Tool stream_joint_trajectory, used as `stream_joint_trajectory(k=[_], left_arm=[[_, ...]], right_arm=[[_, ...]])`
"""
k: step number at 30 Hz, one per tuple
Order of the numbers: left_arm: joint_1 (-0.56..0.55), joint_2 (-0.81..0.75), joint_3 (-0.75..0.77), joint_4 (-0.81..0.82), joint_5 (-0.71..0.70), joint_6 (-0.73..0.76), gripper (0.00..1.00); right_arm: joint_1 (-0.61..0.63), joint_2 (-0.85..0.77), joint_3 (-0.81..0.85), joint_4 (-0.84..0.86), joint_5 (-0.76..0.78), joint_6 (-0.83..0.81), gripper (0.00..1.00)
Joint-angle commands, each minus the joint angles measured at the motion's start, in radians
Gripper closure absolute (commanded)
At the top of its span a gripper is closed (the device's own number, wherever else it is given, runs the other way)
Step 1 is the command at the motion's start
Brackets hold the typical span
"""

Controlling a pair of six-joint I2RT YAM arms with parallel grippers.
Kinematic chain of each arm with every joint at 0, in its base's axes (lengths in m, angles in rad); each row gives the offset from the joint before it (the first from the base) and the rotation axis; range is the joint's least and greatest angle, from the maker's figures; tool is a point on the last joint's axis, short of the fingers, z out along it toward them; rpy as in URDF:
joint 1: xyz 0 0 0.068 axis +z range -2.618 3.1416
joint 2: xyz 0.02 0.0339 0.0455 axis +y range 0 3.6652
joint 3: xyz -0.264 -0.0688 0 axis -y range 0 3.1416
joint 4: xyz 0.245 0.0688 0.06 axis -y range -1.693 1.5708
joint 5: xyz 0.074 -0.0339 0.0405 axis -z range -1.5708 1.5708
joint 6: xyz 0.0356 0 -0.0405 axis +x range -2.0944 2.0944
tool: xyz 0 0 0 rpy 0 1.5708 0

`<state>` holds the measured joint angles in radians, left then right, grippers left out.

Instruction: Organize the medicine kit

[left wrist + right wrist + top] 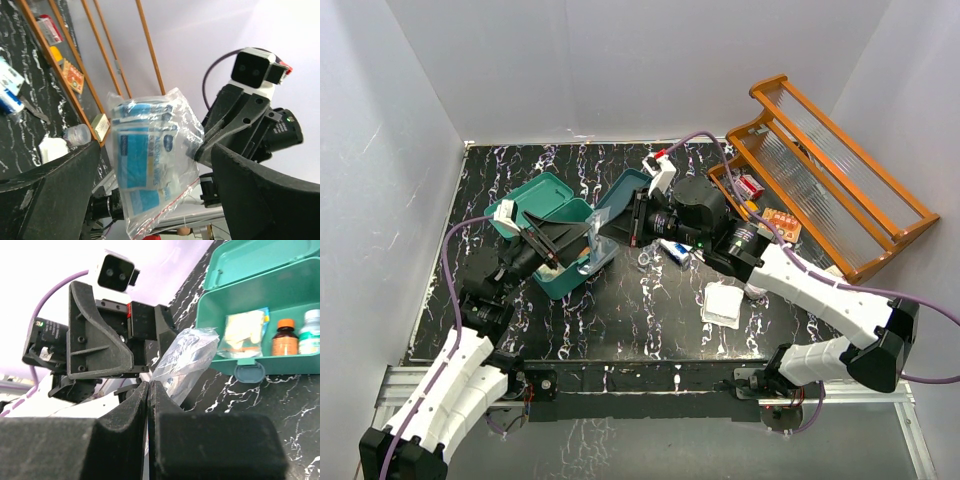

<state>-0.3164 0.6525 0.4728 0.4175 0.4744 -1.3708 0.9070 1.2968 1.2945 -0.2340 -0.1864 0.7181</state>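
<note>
The medicine kit (pixel 567 280), a teal box, lies open left of centre on the black marbled table. In the right wrist view the medicine kit (pixel 260 305) holds a gauze packet (pixel 244 335), a brown bottle (pixel 285 338) and a white bottle (pixel 310 332). My right gripper (pixel 149 387) is shut on the edge of a clear zip bag of alcohol wipes (pixel 186 359), held in the air beside the kit. My left gripper (pixel 155 195) stands wide open around the same bag (pixel 150 155), and neither finger visibly touches it. From above, both grippers meet over the kit's right end, left gripper (pixel 563 243), right gripper (pixel 612 228).
An orange wooden rack (pixel 830 170) leans at the right wall, with a red-white box (pixel 750 187) and an orange packet (pixel 780 225) by it. A white packet (pixel 723 303) and a blue-white box (pixel 675 250) lie right of the kit. A dark-teal part of the kit (pixel 620 198) stands tilted behind my right gripper.
</note>
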Motion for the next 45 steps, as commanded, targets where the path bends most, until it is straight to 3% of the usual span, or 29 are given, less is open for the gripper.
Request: stream_joint_trajectory(k=[1, 8, 12, 20, 27, 37, 45], left_arm=[[-0.003, 0.004, 0.011, 0.176, 0.066, -0.049, 0.12], [-0.003, 0.025, 0.052, 0.234, 0.110, -0.079, 0.17], [-0.002, 0.034, 0.076, 0.252, 0.120, -0.086, 0.26], [-0.003, -0.004, 0.072, 0.201, 0.077, -0.047, 0.48], [-0.003, -0.011, 0.083, 0.156, 0.054, -0.012, 0.61], [-0.002, -0.010, 0.117, 0.050, 0.023, 0.079, 0.84], [-0.003, -0.024, 0.155, -0.049, -0.019, 0.181, 0.91]], right_arm=[[-0.003, -0.007, 0.048, 0.120, -0.115, 0.026, 1.00], [-0.002, -0.049, 0.002, 0.227, -0.147, 0.042, 1.00], [-0.002, -0.061, -0.007, 0.246, -0.142, 0.047, 1.00], [-0.003, -0.100, -0.055, 0.206, -0.008, 0.028, 1.00], [-0.003, -0.127, -0.080, 0.171, 0.080, 0.021, 1.00], [-0.002, -0.143, -0.105, 0.139, 0.103, -0.012, 1.00], [-0.002, -0.152, -0.146, 0.012, 0.226, -0.055, 0.99]])
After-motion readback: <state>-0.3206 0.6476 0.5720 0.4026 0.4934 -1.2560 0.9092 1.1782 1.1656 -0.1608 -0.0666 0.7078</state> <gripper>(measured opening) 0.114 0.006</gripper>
